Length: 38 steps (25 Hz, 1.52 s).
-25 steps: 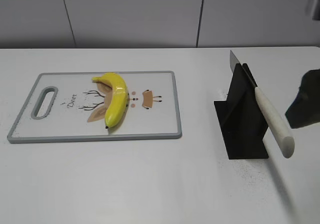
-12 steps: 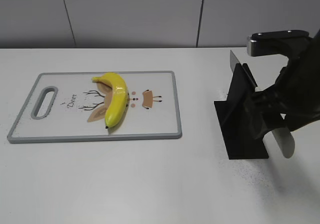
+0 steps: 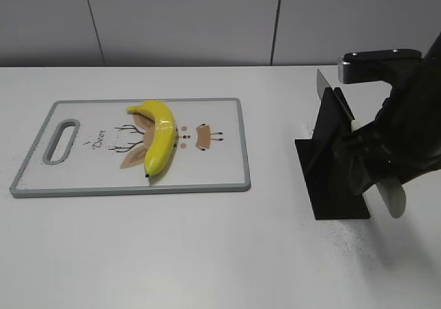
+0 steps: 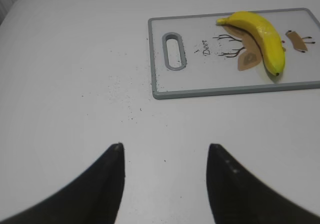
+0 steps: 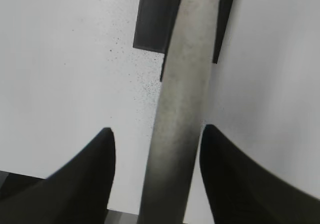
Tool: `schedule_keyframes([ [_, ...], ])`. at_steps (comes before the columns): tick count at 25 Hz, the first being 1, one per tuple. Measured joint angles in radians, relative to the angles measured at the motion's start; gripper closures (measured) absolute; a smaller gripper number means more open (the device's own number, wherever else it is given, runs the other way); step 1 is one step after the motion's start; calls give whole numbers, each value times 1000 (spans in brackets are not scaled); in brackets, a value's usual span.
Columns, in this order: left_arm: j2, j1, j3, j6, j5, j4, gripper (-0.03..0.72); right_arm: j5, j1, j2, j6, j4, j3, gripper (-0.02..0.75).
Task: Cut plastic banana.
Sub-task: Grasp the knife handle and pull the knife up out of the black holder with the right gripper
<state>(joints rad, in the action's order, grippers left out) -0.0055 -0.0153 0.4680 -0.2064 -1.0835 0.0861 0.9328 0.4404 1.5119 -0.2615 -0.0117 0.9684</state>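
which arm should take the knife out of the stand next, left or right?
Right. The right tool is open and straddles the pale knife handle resting in the black stand. The left tool hangs open over bare white table, short of the grey-rimmed cutting board holding the yellow plastic banana.

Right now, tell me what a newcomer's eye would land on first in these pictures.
First, the yellow banana lying on the deer-print cutting board at the table's left. Next, the right gripper, open around the pale handle of the knife that leans in the black stand at the right. The left gripper hangs open over bare table.
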Motion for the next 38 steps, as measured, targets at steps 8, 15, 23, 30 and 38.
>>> schedule_keyframes([
  [8,0,0,0,0,0,0,172,13,0,29,-15,0,0,462],
  [15,0,0,0,0,0,1,173,33,-5,30,-97,4,0,570],
  [23,0,0,0,0,0,1,174,42,-5,-7,-101,0,0,573],
  [30,0,0,0,0,0,1,174,54,-5,-98,-112,5,0,573],
  [38,0,0,0,0,0,1,174,54,-5,-203,-155,59,0,574],
])
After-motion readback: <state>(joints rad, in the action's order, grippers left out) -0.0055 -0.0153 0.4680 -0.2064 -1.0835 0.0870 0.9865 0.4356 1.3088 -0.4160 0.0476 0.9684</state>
